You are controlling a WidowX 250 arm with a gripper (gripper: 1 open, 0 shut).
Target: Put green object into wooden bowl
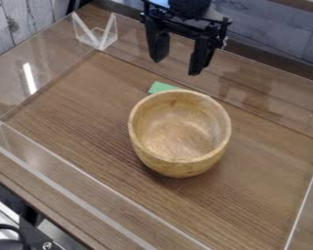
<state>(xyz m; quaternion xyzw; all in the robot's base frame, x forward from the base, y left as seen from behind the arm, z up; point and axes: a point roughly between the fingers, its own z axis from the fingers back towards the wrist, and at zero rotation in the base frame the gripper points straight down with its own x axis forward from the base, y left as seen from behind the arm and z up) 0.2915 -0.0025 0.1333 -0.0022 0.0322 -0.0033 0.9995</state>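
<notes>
Waiting just behind the wooden bowl, the green object lies on the worktop; the fingers hang parted above it, gripping nothing, presumably so they can straddle it on descending.

The green object lies on the table, just behind the wooden bowl.

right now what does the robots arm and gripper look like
The gripper is matte black and bulky, with two dark fingers that spread apart and angle downward, and small lighter specks, perhaps screws or fittings, on its body. Only the lower end of the arm shows at the top edge, also dark. The picture is too small to make out any markings or cables on them.
</notes>
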